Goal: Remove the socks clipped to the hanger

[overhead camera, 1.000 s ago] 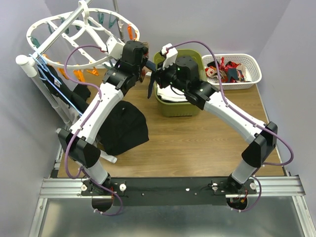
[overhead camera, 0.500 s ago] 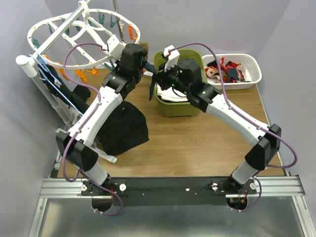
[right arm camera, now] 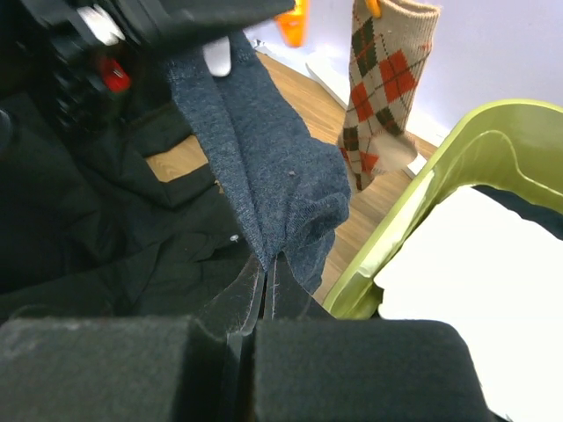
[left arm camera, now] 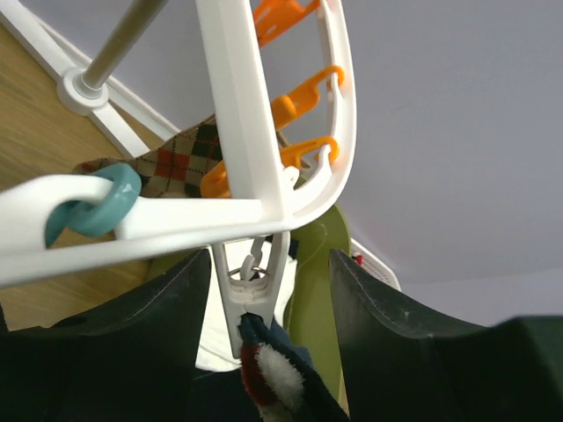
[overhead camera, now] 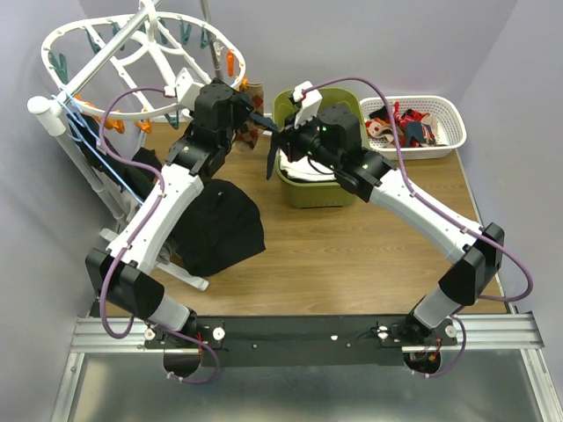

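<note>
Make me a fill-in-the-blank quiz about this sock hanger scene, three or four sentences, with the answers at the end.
1. The right gripper is ____ on the dark sock.
2. The argyle sock hangs from an ____ clip.
3. The white cloth lies in the ____ bin.
4. A pile of socks lies in the white ____ at the table's far right.
Missing words: shut; orange; green; basket.

Robotics lab cell staged as laundry corner. Left arm [overhead camera: 167, 202] and right arm [overhead camera: 413, 207], white with exposed cabling, bolted to aluminium rail [overhead camera: 114, 332] at near edge of wood-top desk [overhead camera: 352, 255]. Plain pale walls [overhead camera: 352, 35] close around. Laundry props: hanger [overhead camera: 167, 61], green bin [overhead camera: 312, 195], basket [overhead camera: 422, 151] of socks [overhead camera: 400, 123], black garment [overhead camera: 220, 229].
</note>
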You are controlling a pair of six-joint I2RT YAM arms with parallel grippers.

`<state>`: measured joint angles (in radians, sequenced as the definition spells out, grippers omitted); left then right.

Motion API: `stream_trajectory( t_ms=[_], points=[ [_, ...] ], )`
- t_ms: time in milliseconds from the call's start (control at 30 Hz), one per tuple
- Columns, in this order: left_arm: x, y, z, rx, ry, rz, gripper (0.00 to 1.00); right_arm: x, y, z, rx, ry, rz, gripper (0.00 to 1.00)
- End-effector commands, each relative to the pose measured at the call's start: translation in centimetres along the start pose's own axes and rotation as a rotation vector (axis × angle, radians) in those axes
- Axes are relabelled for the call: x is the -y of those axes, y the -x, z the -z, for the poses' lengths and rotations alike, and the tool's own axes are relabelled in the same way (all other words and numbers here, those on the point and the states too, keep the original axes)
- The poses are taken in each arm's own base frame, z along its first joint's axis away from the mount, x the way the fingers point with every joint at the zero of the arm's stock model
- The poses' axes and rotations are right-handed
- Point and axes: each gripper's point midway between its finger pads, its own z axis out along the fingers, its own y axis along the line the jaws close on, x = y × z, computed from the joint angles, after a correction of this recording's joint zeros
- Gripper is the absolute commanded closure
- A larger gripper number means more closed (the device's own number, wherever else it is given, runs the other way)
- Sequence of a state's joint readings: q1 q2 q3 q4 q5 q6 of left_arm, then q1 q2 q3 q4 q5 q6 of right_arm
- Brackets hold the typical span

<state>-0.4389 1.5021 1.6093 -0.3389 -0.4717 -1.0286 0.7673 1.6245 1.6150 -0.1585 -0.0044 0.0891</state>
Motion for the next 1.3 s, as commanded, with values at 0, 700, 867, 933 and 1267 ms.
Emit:
stream_trajectory(
  t_ms=[0,700,867,933,1267],
  points=[
    [2.1,3.3,1.3,0.051,-0.094,0.082,0.36,-0.4,1.3,1.5,0.024,0.000,-0.005,0.99],
    [1.9,3.0,0.5,0.032,-0.112,0.041,1.00,0.4,1.0,2.3,0.029,-0.055,0.007,0.99],
    [2.6,2.1,1.2,-0.021,-0.181,-0.042,1.00,5.0,0.2,1.5,-0.021,-0.264,0.060,0.99],
    [3.0,1.7,1.7,-0.026,-0.252,-0.136,1.00,6.9,0.4,1.0,-0.035,-0.303,0.037,0.99],
    [3.1,-0.8,4.3,-0.131,-0.425,-0.335,1.00,28.5,0.3,3.5,-0.049,-0.606,-0.132,0.99]
  ],
)
